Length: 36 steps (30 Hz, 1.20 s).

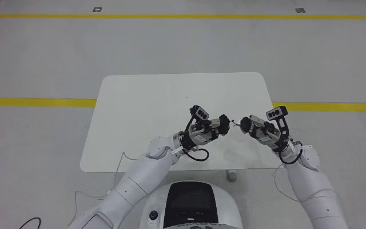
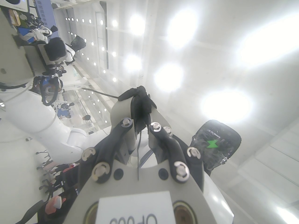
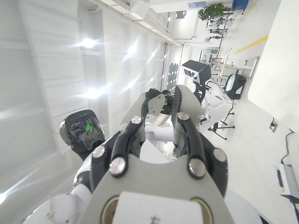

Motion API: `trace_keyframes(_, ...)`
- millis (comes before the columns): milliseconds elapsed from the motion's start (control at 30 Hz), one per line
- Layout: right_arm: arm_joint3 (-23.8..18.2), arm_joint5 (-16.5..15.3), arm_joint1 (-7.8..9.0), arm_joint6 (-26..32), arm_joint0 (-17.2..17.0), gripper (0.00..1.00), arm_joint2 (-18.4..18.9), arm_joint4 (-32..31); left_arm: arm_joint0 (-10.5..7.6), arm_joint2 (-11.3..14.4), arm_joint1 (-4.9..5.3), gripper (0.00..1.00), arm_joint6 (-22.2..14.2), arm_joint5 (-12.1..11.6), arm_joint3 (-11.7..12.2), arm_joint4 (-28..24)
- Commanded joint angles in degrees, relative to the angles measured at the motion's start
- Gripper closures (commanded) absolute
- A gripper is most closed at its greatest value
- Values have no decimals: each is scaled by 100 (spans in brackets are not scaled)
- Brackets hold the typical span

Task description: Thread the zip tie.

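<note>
Both arms hover over the near edge of the white table [image 1: 171, 103], their grippers facing each other a short way apart. My left gripper [image 1: 225, 123] [image 2: 140, 102] is shut on the black zip tie [image 2: 100, 93]. A thin length of strap sticks out sideways from its fingertips. In the top view a short dark piece of the zip tie [image 1: 234, 121] spans the gap toward my right gripper [image 1: 247, 123] [image 3: 158, 104]. The right gripper stands open, and the left gripper's fingers [image 3: 154, 103] sit just beyond its fingertips. I cannot tell whether the strap touches the right fingers.
The tabletop behind the grippers is bare white. A table foot [image 1: 231, 174] shows on the floor below the near edge. Yellow floor lines [image 1: 46, 102] run past the table on both sides.
</note>
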Motion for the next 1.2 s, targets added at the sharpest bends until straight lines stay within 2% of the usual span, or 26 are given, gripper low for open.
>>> trace_keyframes(0, 3, -2, 0, -1, 2, 0, -2, -6, 0, 0, 0, 100, 0, 0, 0, 0)
trace_keyframes(167, -82, -13, 2, -197, -60, 0, 67, -5, 0, 0, 0, 100, 0, 0, 0, 0)
trace_keyframes(433, -482, -224, 81, -297, -592, 0, 778, 135, 0, 0, 0, 100, 0, 0, 0, 0)
trace_keyframes(600, -764, -224, 91, -520, -864, 0, 1193, 339, 0, 0, 0, 100, 0, 0, 0, 0)
trace_keyframes(667, -946, -109, 101, -614, -901, 0, 1298, 331, 0, 0, 0, 100, 0, 0, 0, 0)
trace_keyframes(1167, -992, -59, 105, -646, -901, 0, 1323, 313, 0, 0, 0, 100, 0, 0, 0, 0)
